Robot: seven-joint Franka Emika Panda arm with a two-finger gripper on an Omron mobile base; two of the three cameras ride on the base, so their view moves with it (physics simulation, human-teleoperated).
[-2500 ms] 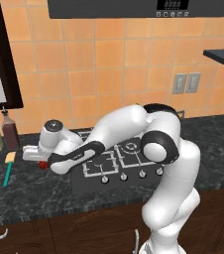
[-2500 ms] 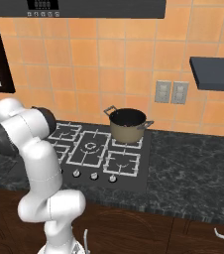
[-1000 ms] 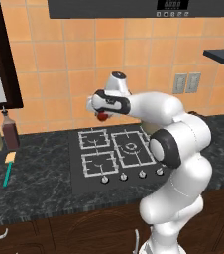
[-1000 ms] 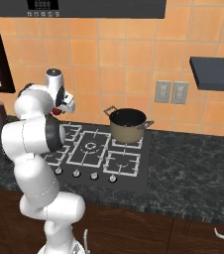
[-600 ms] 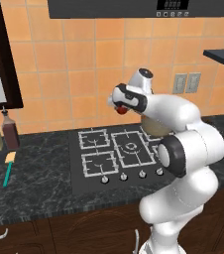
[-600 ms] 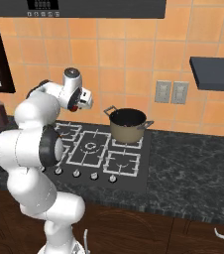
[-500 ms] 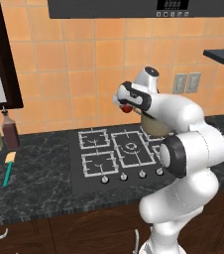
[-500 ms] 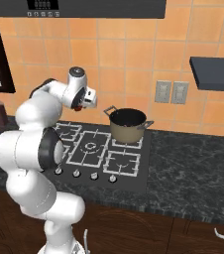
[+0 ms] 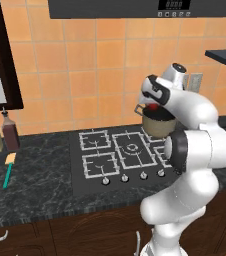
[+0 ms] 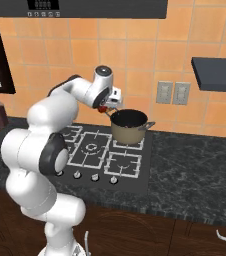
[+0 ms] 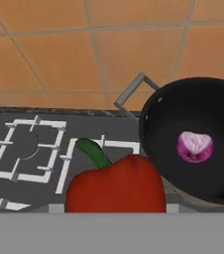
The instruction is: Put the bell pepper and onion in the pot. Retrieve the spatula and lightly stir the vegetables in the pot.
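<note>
My gripper hangs just left of the pot's rim, above the stove's back edge, shut on the red bell pepper. The pepper's green stem points away in the hand view, and the pepper hides my fingertips there. The tan pot stands on the back right burner. Inside it lies the pink-purple onion, pale face up. The teal-handled spatula lies on the counter far to the left.
The black stove has white grates and a row of knobs along its front. Two bottles stand against the wall behind the spatula. Wall outlets and a dark shelf are to the pot's right.
The arm has swung right from the left counter across the stove, carrying the pepper up to the pot's left rim. The pot and spatula have not moved.
</note>
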